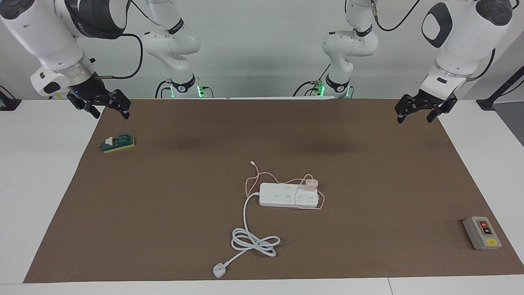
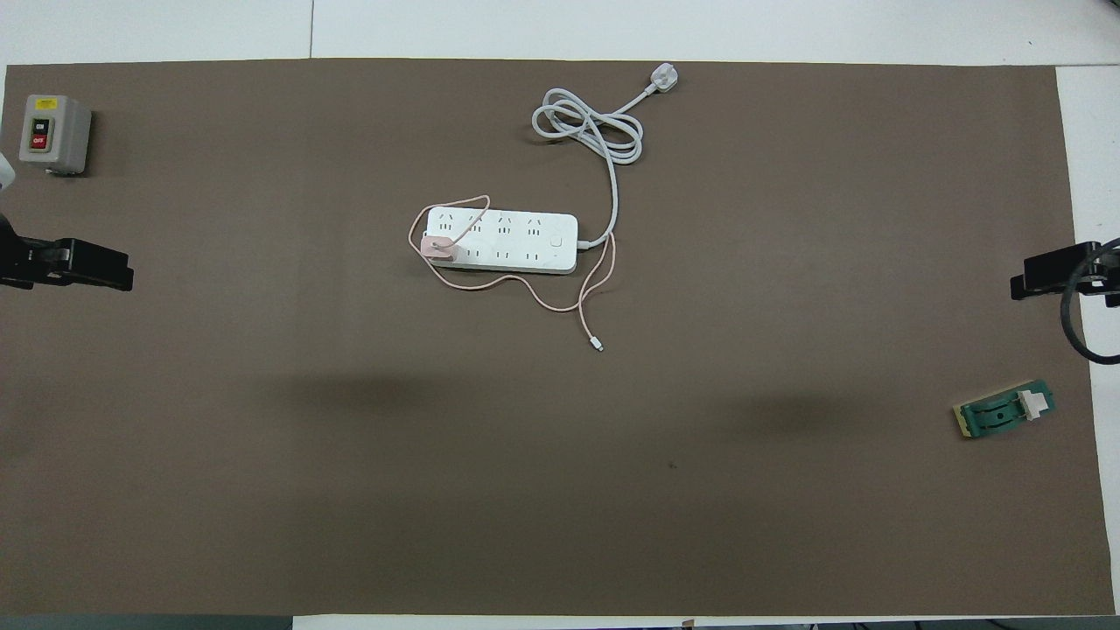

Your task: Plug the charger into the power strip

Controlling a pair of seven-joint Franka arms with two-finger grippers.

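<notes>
The white power strip lies near the middle of the brown mat. The pale pink charger rests on the strip's end toward the left arm. Its thin pink cable loops around the strip. Whether its prongs sit in a socket I cannot tell. My left gripper hangs open and empty over the mat's edge at the left arm's end. My right gripper waits open and empty over the mat's edge at the other end.
The strip's thick white cord coils on the mat, farther from the robots, and ends in a white plug. A grey button box sits at the left arm's end. A small green block lies below the right gripper.
</notes>
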